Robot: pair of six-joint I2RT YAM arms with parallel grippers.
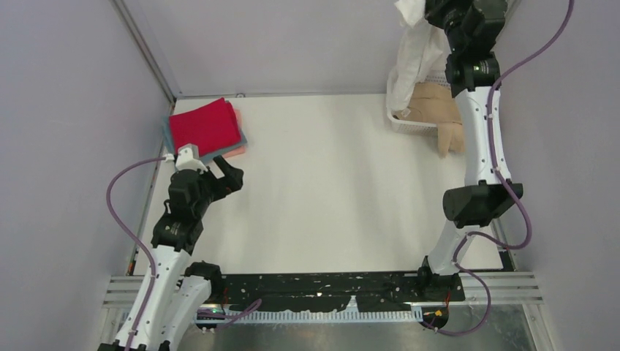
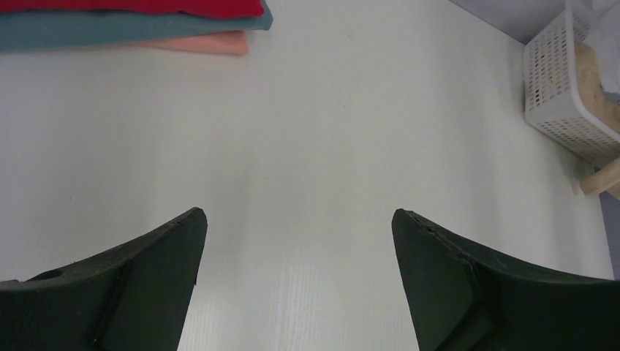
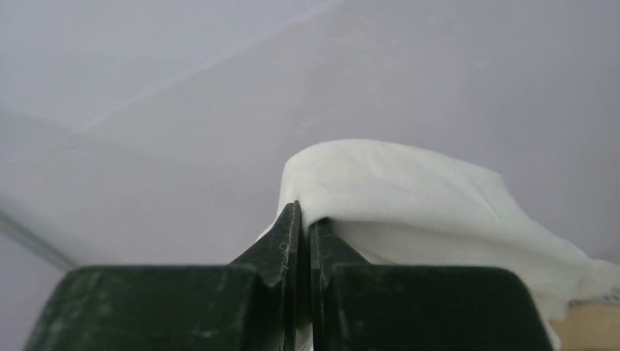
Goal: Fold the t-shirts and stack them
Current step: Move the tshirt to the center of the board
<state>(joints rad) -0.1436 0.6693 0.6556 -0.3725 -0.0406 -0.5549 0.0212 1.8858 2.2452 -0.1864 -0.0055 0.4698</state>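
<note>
Wrist view, not overhead, shows right jaws pinching white shirt [image 3: 395,183]

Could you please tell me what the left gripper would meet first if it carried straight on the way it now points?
The left gripper, open, points between the folded stack and the white basket, so probably the bare table first; depth is unclear.

Middle of table [image 1: 329,212]: bare surface, wide lane front to back. Far-left corner taken by folded stack [image 1: 207,126], with the left gripper [image 2: 298,213], jaws spread, just in front of it. Far-right is crowded: basket [image 1: 406,124], tan shirt [image 1: 435,102] spilling over its near side, right arm [image 1: 479,131] across it. White shirt [image 1: 415,62] hangs above the basket, pinched in the right gripper [image 3: 303,212]. Walls [image 1: 73,110] box in left, far and right.
</note>
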